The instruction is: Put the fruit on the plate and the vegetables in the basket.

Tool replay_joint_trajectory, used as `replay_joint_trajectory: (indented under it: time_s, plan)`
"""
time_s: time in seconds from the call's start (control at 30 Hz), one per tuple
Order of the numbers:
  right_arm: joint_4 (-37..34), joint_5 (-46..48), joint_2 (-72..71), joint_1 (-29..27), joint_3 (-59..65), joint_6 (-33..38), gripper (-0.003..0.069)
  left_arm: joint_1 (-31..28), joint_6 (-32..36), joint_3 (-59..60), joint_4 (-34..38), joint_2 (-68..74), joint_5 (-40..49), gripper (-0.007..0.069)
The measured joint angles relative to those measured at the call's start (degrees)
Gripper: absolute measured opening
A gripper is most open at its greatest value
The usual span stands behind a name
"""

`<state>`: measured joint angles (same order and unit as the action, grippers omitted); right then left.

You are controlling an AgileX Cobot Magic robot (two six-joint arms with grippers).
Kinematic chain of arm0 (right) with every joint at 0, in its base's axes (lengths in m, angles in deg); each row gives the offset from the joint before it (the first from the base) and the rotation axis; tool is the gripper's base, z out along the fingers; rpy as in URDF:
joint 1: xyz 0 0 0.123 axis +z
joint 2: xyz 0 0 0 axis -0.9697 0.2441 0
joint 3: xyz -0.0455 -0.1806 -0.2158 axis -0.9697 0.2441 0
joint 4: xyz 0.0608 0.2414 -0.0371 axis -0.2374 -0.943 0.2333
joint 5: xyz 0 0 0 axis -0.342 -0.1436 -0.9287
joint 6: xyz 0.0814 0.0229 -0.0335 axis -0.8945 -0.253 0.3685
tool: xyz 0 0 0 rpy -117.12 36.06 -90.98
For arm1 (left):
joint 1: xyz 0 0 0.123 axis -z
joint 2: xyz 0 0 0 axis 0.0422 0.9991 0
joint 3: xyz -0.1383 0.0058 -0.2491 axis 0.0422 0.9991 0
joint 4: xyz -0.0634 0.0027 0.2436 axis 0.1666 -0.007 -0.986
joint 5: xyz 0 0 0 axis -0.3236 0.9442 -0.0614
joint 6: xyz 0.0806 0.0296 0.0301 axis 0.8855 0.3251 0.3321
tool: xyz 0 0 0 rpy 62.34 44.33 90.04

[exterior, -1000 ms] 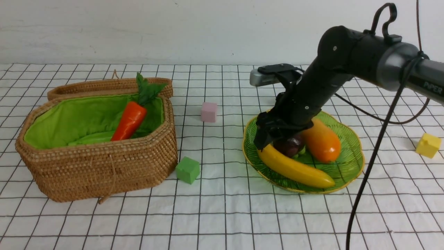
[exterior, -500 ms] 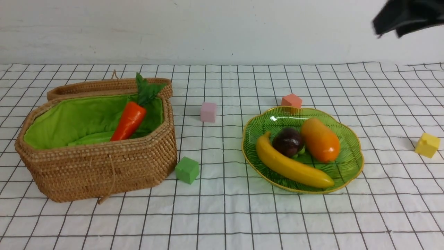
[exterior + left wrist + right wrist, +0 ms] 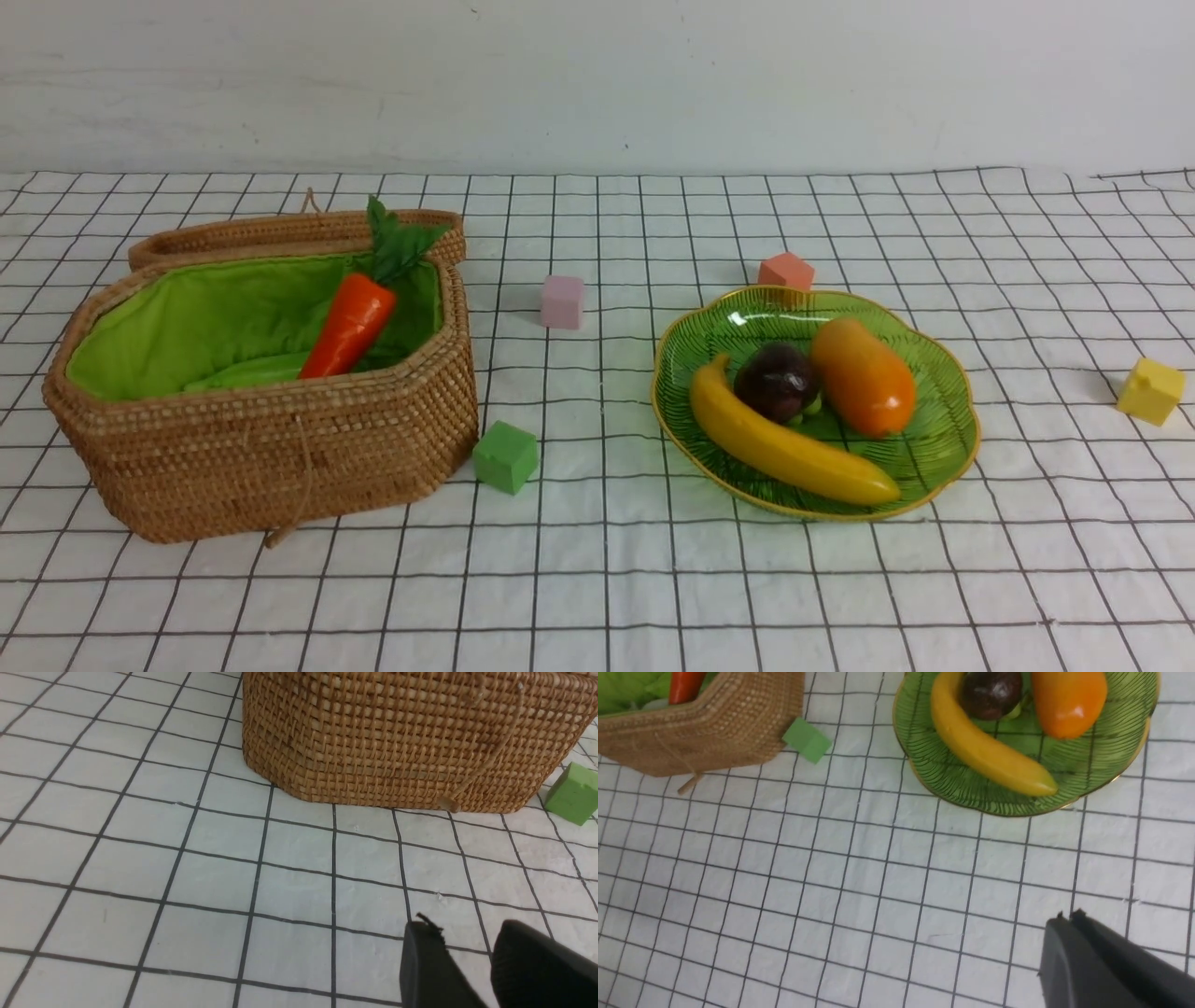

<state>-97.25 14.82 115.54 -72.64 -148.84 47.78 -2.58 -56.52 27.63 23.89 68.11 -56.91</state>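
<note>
Fruit fills the scalloped green plate point(image 3: 943, 448) on the right: yellow banana point(image 3: 784, 448) nearest, dark purple fruit point(image 3: 775, 381), orange mango point(image 3: 864, 373). Carrot point(image 3: 350, 322) leans in the wicker basket point(image 3: 280, 457), left. Right tool point(image 3: 1066, 921) clenched, empty; left tool point(image 3: 462, 940) slightly parted, empty

Yellow banana point(image 3: 784, 448); ribbed green plate point(image 3: 934, 448); brown wicker basket point(image 3: 280, 457); black-gridded white cloth point(image 3: 597, 579)
</note>
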Motion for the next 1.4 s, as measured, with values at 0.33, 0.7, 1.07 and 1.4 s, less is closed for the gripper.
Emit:
replay_joint_trajectory:
  time_s: [0.33,0.7,1.07,1.4]
  plan:
    - [3.1,-4.5,-9.6,-3.7,4.0,9.4,-0.0006,0.0,0.0,0.0,0.0,0.0,0.0,0.0218]
    - [22.1,-31.5,-35.8,-7.4,34.9,-3.2,-0.0002,0.0,0.0,0.0,0.0,0.0,0.0,0.0220]
    - [26.3,-45.7,-58.6,-7.4,65.4,-5.9,0.0000,0.0,0.0,0.0,0.0,0.0,0.0,0.0221]
    - [26.2,-50.0,-59.2,-7.4,74.1,-5.9,0.0008,0.0,0.0,0.0,0.0,0.0,0.0,0.0232]
